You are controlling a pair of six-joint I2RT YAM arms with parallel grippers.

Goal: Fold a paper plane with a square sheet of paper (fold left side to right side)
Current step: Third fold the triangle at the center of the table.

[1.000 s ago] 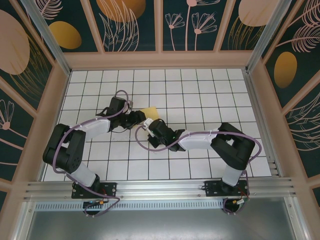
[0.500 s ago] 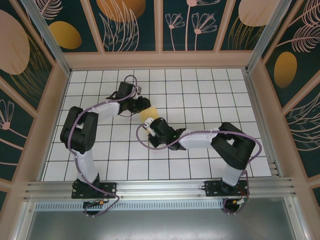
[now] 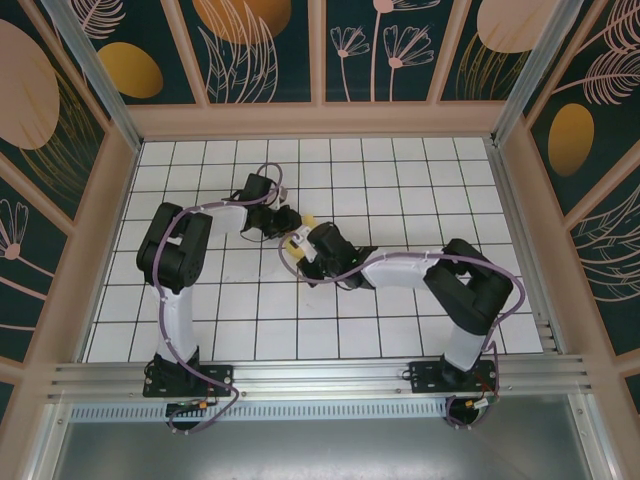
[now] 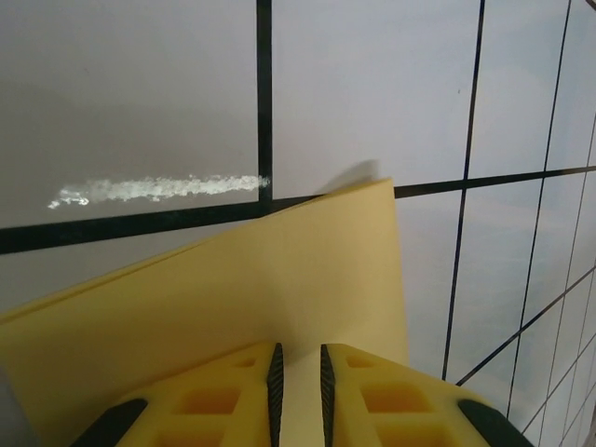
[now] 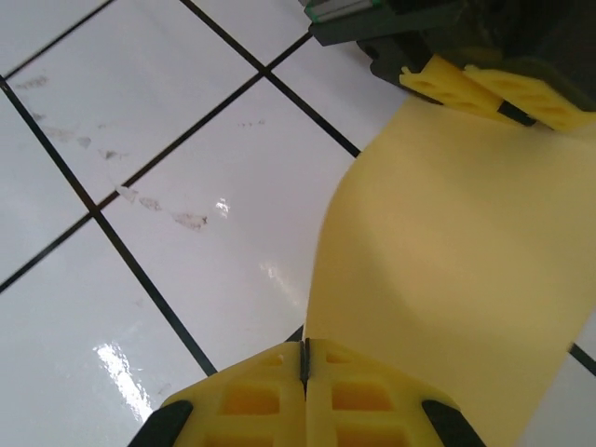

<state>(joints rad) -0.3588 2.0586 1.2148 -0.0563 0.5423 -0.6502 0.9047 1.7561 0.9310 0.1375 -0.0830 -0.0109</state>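
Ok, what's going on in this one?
Two robot arms are handling a square sheet of paper over the middle of the tiled table. The left gripper is closing on one edge of the yellow sheet and the right gripper is shut on the opposite edge. The paper bows between them, partly raised off the tiles. It looks like a fold under way, with nothing pressed flat yet.

White grid-tiled table [image 3: 400, 180], floral wall panels [image 3: 250, 50], chalky smear [image 4: 158, 189].

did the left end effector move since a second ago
Yes. The left end effector has moved toward the far wall and slightly right across the tiled table. It is now closing on the square sheet of paper.
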